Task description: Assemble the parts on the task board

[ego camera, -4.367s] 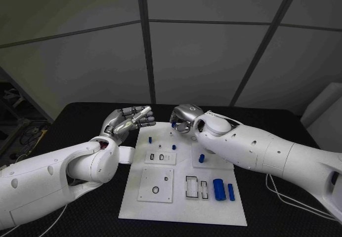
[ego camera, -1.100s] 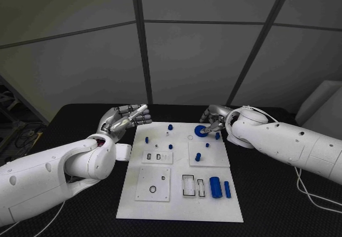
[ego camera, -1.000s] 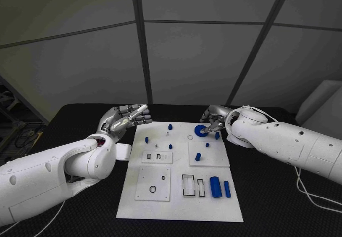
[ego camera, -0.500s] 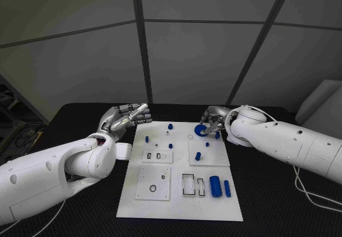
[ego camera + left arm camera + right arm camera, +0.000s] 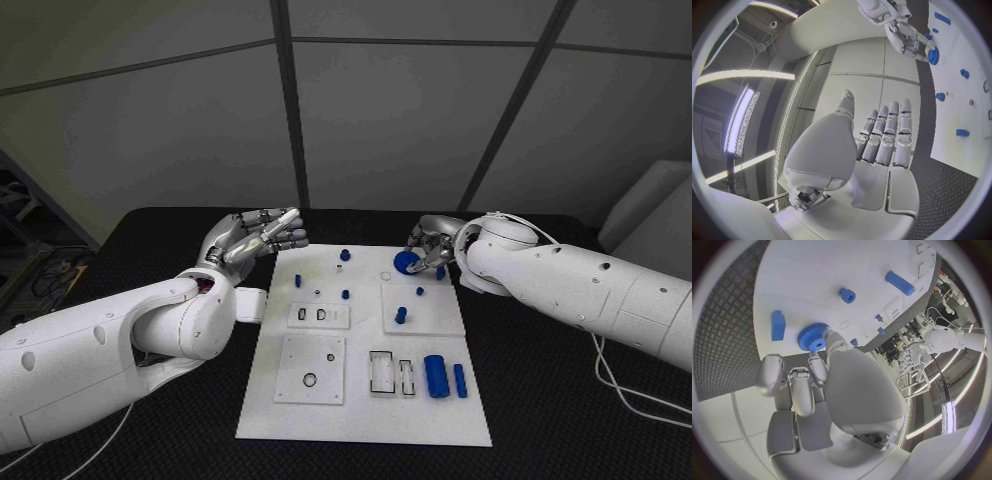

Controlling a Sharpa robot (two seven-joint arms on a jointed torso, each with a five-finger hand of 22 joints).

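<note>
The blue gear (image 5: 812, 337) rests at the fingertips of the right hand (image 5: 430, 243) on the far part of the task board (image 5: 361, 400), and should be pinched, while the left hand (image 5: 257, 237) is kept empty, fingers loosely extended.

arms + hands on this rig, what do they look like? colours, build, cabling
Both arms are glossy white with rounded shells and small dark screw holes. The left arm and right arm each end in a silver metallic hand with segmented fingers: left hand, right hand. Palm backs carry smooth white covers, seen in the wrist views. A thin white cable trails under the right arm on the black table.
</note>
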